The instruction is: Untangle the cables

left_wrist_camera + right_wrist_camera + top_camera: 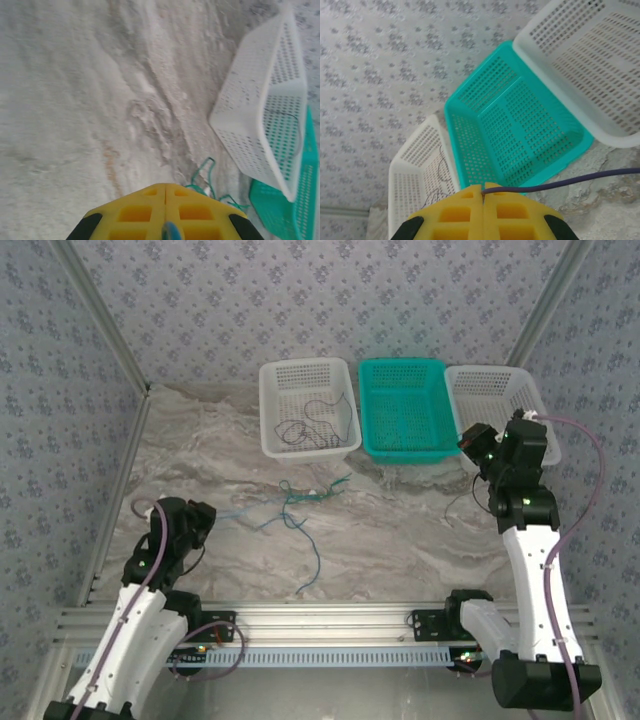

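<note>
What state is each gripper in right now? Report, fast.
The left gripper is closed, pinching the blue cable.
The right gripper is closed, pinching the dark cable.

On the table (400, 530), twelve o'clock: left basket (266, 410), middle basket (402, 363) and right basket (485, 370) abreast; one cable (305, 428) in the left basket; the cables (298, 502) at centre, before them.

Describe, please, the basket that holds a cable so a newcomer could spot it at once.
Three baskets line the far edge of the marble table. It is the leftmost basket, white, next to the teal basket. Unlike the right white basket, it has a thin dark cable looped on its floor.
</note>
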Tool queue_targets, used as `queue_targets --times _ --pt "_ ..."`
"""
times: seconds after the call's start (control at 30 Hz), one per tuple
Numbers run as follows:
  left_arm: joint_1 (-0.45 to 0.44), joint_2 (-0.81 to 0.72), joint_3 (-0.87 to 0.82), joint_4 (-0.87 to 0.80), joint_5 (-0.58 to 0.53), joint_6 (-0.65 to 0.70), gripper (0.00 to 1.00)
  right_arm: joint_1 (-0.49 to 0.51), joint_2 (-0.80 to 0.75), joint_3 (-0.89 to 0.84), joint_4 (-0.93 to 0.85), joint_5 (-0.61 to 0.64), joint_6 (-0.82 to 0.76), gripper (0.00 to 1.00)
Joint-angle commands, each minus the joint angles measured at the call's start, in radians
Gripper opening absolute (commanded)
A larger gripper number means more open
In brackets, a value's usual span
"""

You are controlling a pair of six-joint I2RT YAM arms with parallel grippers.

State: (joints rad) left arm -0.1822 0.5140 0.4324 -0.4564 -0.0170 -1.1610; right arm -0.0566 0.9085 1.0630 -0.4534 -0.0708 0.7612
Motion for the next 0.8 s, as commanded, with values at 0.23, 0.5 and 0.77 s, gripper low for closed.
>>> queue_targets --times 0.23,0.5,0.77 --pt "0.142 -0.030 0.028 -0.139 -0.010 0.168 0.00 -0.020 0.020 0.181 0.077 -0.165 0.037 0.00" --pt "0.143 0.069 0.028 0.096 0.250 0.295 0.00 0.141 0.267 0.627 0.183 -0.276 0.033 0.00" --pt "-0.005 0.143 0.069 0.104 0.212 0.388 0.00 0.286 0.709 1.259 0.266 -0.311 0.054 0.00"
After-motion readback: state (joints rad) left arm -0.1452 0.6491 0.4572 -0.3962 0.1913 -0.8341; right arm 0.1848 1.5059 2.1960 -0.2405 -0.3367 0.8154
